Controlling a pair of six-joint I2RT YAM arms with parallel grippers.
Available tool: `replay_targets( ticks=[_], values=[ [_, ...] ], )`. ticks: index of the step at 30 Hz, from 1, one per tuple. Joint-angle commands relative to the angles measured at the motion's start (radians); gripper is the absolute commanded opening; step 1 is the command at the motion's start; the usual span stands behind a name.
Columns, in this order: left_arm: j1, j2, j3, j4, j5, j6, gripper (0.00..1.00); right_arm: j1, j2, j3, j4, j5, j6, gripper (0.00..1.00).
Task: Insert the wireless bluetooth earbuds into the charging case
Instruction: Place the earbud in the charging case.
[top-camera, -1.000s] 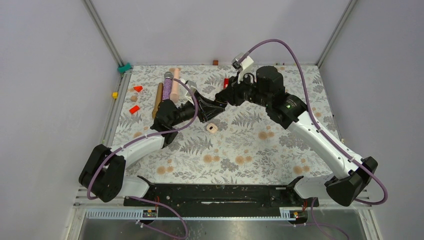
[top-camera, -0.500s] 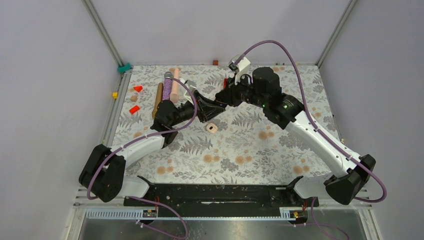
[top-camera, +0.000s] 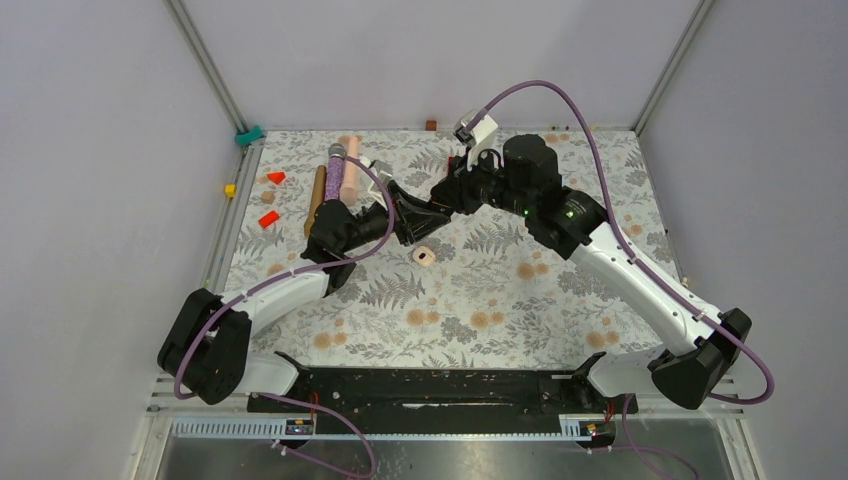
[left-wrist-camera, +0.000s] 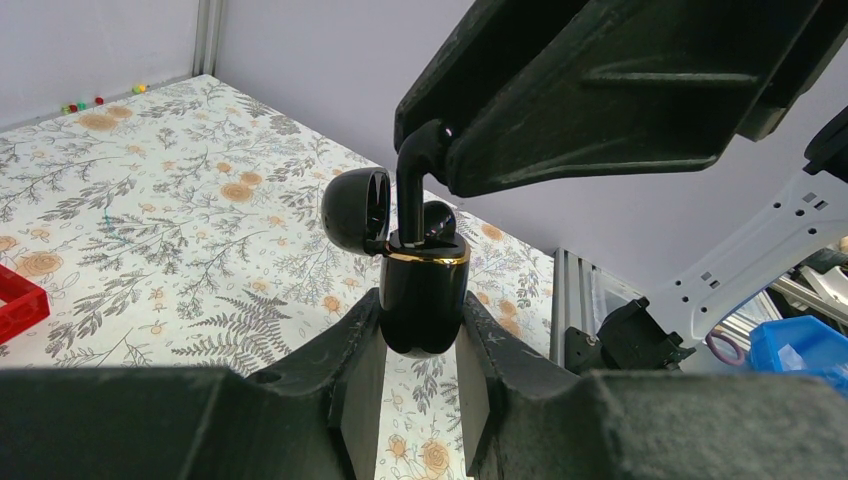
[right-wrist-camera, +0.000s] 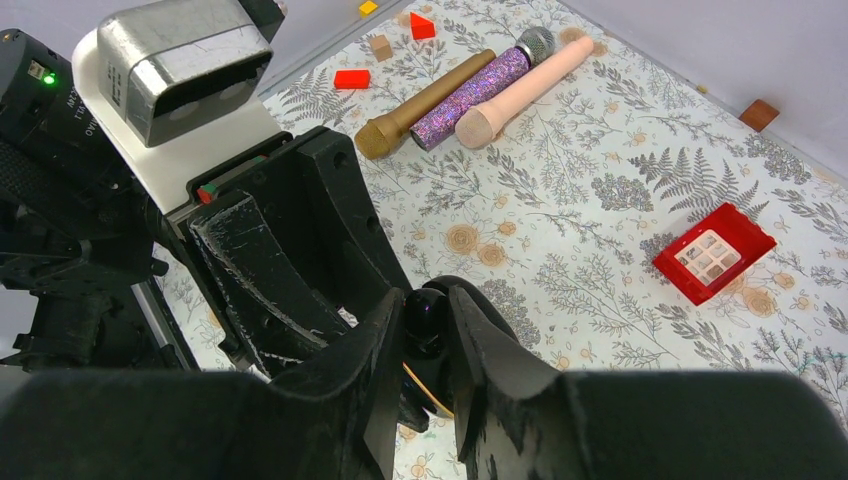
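Earbud mostly hidden w/in right claw.

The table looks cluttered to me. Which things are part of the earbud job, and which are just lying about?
Part of the job: black charging case, lid open, in the left end effector; black earbud at its mouth, in the right end effector.
Just lying about: three microphones; red grid box; small red blocks; pale ring.
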Motion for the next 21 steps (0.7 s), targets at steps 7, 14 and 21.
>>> replay_targets(
  ticks=[7,14,21],
  values=[
    [-0.005,-0.021,-0.016,0.099,0.056,0.031,0.00,0.015,0.002,0.016,0.013,-0.004,-0.006,0.27],
    [-0.004,-0.034,-0.038,0.138,0.096,0.080,0.00,0.015,-0.011,0.004,0.008,-0.023,0.014,0.27],
    [0.001,-0.035,-0.043,0.175,0.102,0.071,0.00,0.015,-0.053,-0.027,0.019,-0.034,0.022,0.27]
  ],
)
